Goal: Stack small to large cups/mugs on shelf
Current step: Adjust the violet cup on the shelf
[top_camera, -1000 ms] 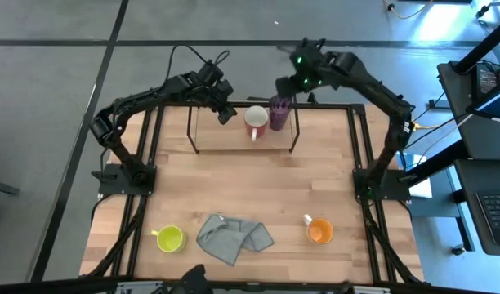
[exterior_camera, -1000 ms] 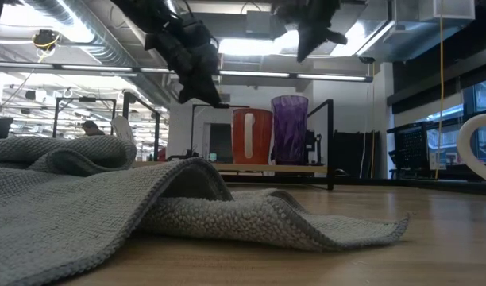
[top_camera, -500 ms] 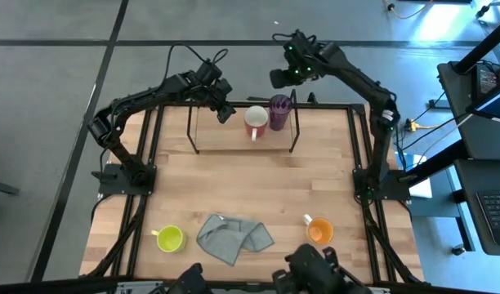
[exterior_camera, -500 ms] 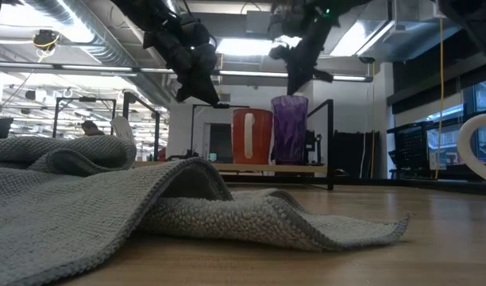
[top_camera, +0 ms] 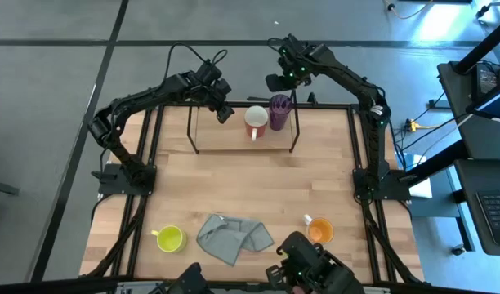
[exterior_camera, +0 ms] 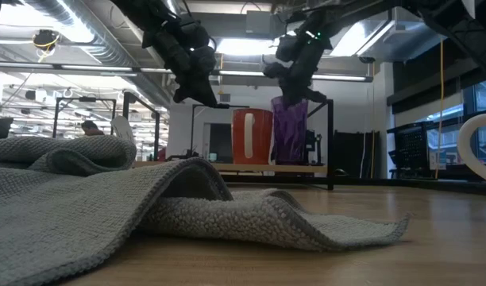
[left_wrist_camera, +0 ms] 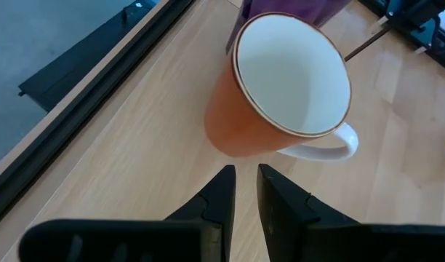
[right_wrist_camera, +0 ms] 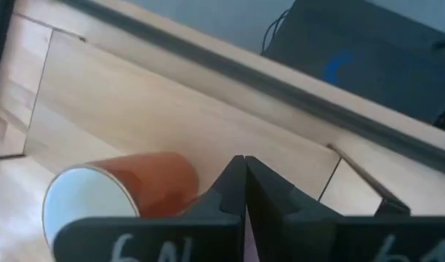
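An orange-red mug [top_camera: 256,122] with a white inside and white handle stands on the black wire shelf [top_camera: 296,135], next to the purple tumbler [top_camera: 280,108]. In the low view the mug [exterior_camera: 252,136] and the tumbler [exterior_camera: 290,131] stand side by side on the shelf's base [exterior_camera: 267,168]. My left gripper [top_camera: 225,113] hangs left of the mug, slightly open and empty [left_wrist_camera: 244,191]. My right gripper [top_camera: 276,82] is shut, just above the tumbler's rim [exterior_camera: 293,78]. A yellow-green mug [top_camera: 169,238] and an orange mug [top_camera: 319,231] stand near the table's near edge. My right gripper's shut fingers [exterior_camera: 289,89] point down right over the purple tumbler's rim [exterior_camera: 289,100]. I cannot tell whether they touch it.
A crumpled grey cloth [top_camera: 234,237] lies between the two near mugs and fills the low view's foreground [exterior_camera: 148,206]. Black frame rails [top_camera: 363,163] run along the table's left and right sides. Bare wood lies between the shelf and the cloth.
My right gripper has moved toward the table's left edge and down, from high beside the shelf to just over the purple tumbler. The mug and the tumbler on the shelf have stayed where they were.
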### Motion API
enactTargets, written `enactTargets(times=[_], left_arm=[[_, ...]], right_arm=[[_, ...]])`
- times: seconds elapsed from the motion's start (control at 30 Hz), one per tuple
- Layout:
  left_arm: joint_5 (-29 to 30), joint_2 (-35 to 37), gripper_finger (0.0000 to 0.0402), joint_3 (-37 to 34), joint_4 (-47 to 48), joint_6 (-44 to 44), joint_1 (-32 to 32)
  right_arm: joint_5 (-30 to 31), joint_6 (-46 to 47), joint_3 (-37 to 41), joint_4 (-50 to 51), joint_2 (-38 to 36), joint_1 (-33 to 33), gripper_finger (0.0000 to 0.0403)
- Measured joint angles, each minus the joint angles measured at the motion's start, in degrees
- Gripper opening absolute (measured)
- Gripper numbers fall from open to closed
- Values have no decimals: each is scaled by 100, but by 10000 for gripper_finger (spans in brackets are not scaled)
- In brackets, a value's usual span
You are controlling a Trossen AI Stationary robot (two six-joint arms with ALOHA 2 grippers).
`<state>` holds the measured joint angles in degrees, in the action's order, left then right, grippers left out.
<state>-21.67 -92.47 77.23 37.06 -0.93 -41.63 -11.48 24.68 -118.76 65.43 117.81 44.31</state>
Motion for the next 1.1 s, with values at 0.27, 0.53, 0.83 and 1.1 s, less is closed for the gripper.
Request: enactTargets(times=[0.27,0.53,0.83,1.1], left_arm=[[28,-4,53,0,-7,0,0],[28,-4,53,0,-6,1,0],[28,-4,53,0,44,2,0],[28,-4,53,0,57,2,0]], right_arm=[[-217,-427,0,644,23,-2,12],[-121,-531,2,735,23,-13,12],[-396,-594,2,737,23,-52,12],[184,-583,2,697,23,-107,12]])
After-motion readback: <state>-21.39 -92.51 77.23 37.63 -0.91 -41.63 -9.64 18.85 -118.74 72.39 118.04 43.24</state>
